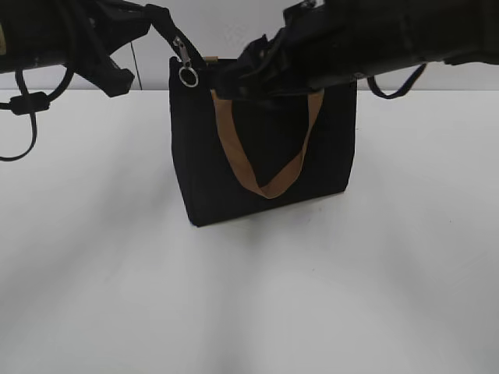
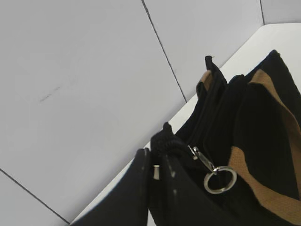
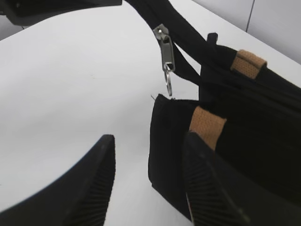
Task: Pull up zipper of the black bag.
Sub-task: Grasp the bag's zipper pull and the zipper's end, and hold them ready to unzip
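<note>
Exterior view: black bag [image 1: 265, 156] stood mid-frame on white counter [image 1: 249, 312]; zipper [image 1: 184, 58] hung at upper left corner, its track end pinched by left pincer [image 1: 160, 19], seemingly to tension it. Left wrist view: zipper [image 2: 207, 167] seen lower centre, beside the pinched fabric. Right wrist view: right pincer [image 3: 150, 183] spread, one finger [image 3: 211, 188] against the bag's end, zipper [image 3: 166, 54] above, not yet grasped.

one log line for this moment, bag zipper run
left gripper: shut on zip track end | right gripper: open, at black bag corner | zipper: at left end, ring dangling | bag upright on table
</note>
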Action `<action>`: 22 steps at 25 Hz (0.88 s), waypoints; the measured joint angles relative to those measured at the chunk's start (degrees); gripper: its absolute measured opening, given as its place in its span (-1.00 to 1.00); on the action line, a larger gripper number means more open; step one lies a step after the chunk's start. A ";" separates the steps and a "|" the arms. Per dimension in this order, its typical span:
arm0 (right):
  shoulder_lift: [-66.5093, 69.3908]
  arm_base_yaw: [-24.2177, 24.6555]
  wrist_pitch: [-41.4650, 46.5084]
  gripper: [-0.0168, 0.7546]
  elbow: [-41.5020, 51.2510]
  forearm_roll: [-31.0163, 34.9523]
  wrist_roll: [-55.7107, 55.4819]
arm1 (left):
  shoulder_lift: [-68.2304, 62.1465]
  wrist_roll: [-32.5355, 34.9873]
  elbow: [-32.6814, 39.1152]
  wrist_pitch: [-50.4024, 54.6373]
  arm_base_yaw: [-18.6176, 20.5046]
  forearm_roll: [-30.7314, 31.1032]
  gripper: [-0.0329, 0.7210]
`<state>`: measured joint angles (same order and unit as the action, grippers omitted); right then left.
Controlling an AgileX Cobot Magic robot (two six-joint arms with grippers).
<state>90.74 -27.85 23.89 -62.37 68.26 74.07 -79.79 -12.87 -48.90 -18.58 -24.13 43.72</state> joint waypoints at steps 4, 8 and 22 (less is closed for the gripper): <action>5.31 -2.10 -1.68 -0.03 -4.67 0.00 2.27 | 0.00 0.00 0.00 0.00 0.00 -0.14 -0.87; 9.22 -2.57 -3.08 -0.03 -8.34 0.05 3.46 | 0.00 0.00 0.00 0.00 0.00 -0.19 -0.87; 16.54 -2.57 -4.19 -0.03 -13.73 0.30 4.00 | 0.00 0.00 0.00 0.00 0.00 -0.42 -0.87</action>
<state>107.28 -30.42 19.69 -76.10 68.56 78.07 -79.79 -12.87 -48.90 -18.58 -24.13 43.30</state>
